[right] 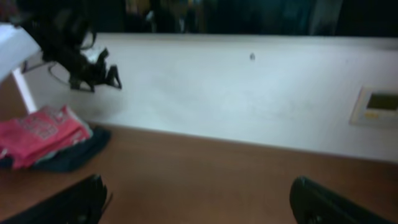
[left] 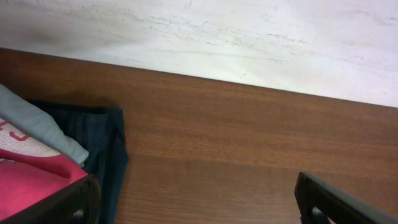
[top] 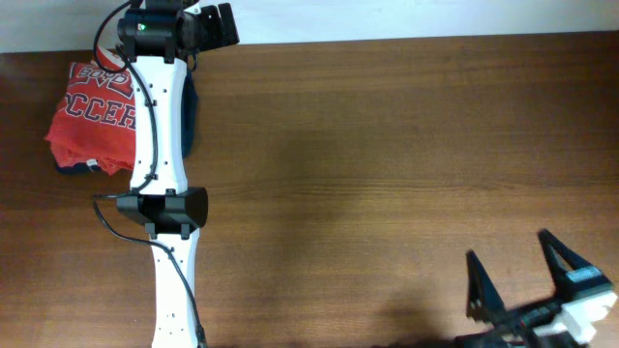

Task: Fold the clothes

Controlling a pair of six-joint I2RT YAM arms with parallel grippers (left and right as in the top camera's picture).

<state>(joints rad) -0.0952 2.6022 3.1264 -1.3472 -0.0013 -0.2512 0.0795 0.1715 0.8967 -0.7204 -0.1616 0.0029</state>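
1. Left claw [top: 225, 26]: the jaws stand spread wide with nothing between them. It hangs at the far edge of the brown wooden table [top: 387, 145], close to the white wall [left: 217, 37].
2. In the left wrist view, the two dark fingers [left: 339, 202] sit at the lower corners of the picture, with bare wood and the edge of the navy garment in the gap between them.
3. Right claw [top: 510, 253]: the jaws are likewise fully spread and hold nothing. It sits at the near right corner of the table, well apart from the garments.
4. The coral-red cotton T-shirt with white block lettering [top: 97, 121] lies in a rumpled, partly folded heap at the far left end of the table. Neither claw touches it.
5. The T-shirt rests on top of a dark navy folded garment [top: 190, 116], whose edge shows past the right side and the near left corner of the red heap.
6. From overhead, the white left arm [top: 160, 126] crosses above the right part of the heap and hides it.
7. In the left wrist view, a pale grey fabric layer [left: 37, 127] lies between the red cloth [left: 25, 180] and the navy garment [left: 102, 143].
8. The right wrist view shows the T-shirt [right: 40, 130] far off to the left, blurred.
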